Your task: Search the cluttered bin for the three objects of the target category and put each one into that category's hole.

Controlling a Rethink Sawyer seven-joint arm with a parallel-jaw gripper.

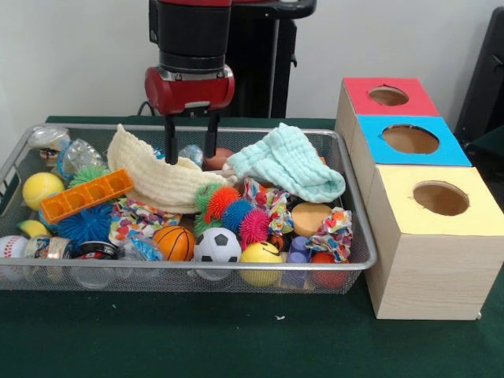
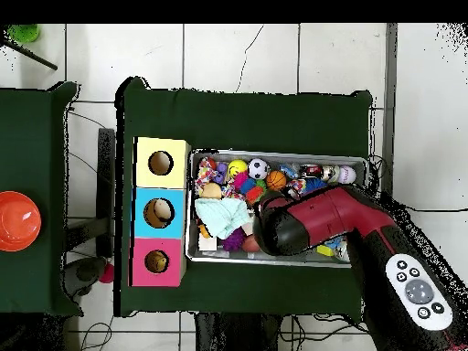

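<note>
Wire bin [image 1: 356,236] packed with toys, three-hole box [image 1: 429,260] beside it, arm held above the bin.

Front view: nearest the bin's front rim lie a baseball [image 1: 11,246], a basketball [image 1: 173,242], a soccer ball [image 1: 217,246] and a yellow ball [image 1: 261,257]; behind them sit spiky balls [image 1: 236,213], an orange tray [image 1: 87,194], a cream cloth [image 1: 157,179] and a mint cloth [image 1: 291,164]. The box's yellow hole [image 1: 441,198], blue hole [image 1: 410,139] and red hole [image 1: 388,96] each show a dim interior whose contents cannot be made out. The gripper [image 1: 191,146] hangs upright above the bin's middle, jaws fully open and holding nothing, both tips clear of the cream cloth.

Overhead view: the arm [image 2: 338,219] crosses the bin's [image 2: 274,154] right half; something pale lies in the blue hole [image 2: 161,212].
</note>
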